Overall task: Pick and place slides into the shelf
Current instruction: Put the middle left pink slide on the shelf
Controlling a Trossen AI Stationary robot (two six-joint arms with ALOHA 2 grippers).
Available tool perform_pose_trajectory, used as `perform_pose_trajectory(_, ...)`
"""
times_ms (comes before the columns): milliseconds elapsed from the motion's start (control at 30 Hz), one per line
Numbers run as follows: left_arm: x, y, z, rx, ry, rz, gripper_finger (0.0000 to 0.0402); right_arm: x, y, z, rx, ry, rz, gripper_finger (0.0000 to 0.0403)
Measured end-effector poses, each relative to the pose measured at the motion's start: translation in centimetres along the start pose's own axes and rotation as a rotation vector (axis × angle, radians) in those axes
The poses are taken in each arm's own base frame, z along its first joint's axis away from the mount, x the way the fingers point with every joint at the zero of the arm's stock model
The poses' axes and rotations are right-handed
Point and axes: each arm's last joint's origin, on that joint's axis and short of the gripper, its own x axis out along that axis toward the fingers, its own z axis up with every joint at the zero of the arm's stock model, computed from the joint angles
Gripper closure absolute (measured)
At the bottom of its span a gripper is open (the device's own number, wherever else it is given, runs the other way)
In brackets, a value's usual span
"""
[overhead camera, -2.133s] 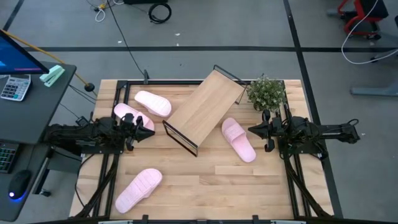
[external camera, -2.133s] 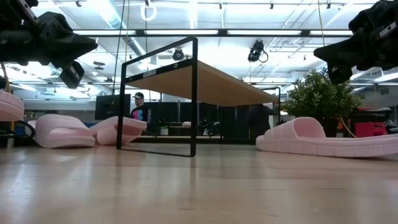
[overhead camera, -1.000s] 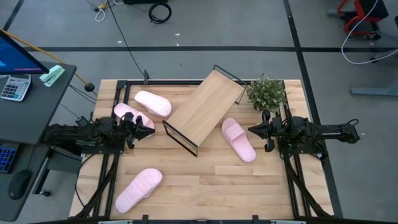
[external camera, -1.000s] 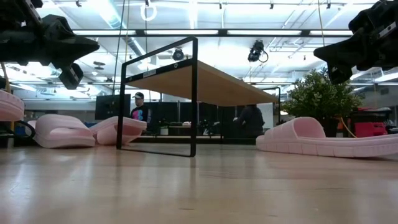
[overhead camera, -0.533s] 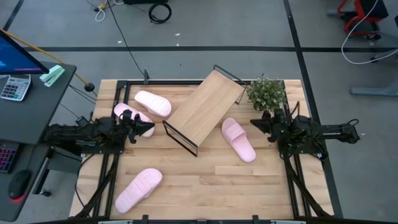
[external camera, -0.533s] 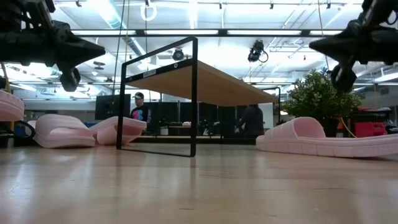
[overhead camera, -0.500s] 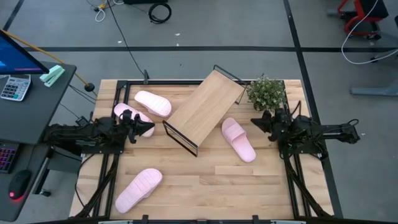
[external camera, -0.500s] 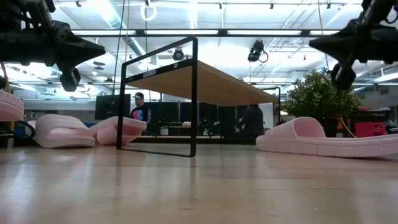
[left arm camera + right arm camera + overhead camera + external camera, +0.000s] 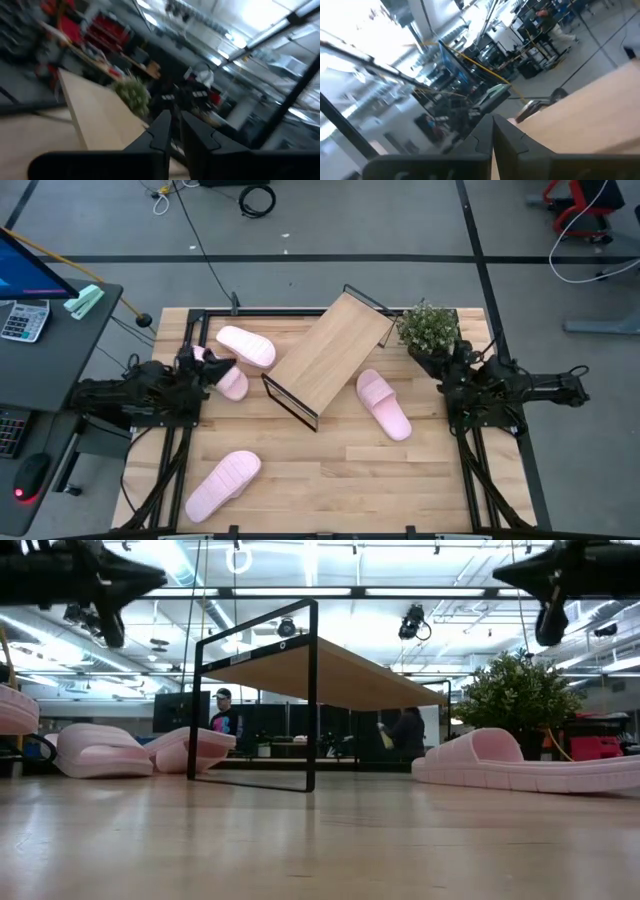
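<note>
On the bench [image 9: 330, 470], the shelf [image 9: 330, 352] stands mid-far side with four slides [image 9: 384, 404] lying outside it, while the left pincer [image 9: 208, 359], fingers slightly parted, and the right pincer [image 9: 436, 361], pressed together, hover empty.

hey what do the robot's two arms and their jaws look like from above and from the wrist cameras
Both arms are dark, nearly black, built of chunky jointed segments with thin black cabling. The left gripper and right gripper each end in two slim, black, tapering jaws, matte with angular stepped edges. No markings are legible.

Potted plant [image 9: 428, 328], calculator [image 9: 23, 320]
</note>
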Motion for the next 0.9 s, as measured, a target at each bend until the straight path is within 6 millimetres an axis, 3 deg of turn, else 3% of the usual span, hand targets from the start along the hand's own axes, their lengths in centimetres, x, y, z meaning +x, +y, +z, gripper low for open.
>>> perform_pose_trajectory(233,-0.3,-1.2,2.7,0.08,-0.111,0.041,0.0323,2.9,2.6,1.7,-0.044,0.071,-0.051,0.0386)
perform_pose_trajectory(433,-0.6,-1.4,3.8,0.097,-0.116,0.126,0.03,5.6,4.6,3.4,-0.072,0.157,-0.157,0.0386)
perform_pose_trajectory(667,-0.6,-2.0,4.9,0.021,-0.054,0.191,0.0278,7.7,5.1,4.9,-0.123,0.284,-0.276,0.0386)
perform_pose_trajectory(900,-0.1,-2.6,5.5,0.006,0.116,0.31,0.0262,8.3,4.7,5.8,-0.133,0.307,-0.292,0.0386)
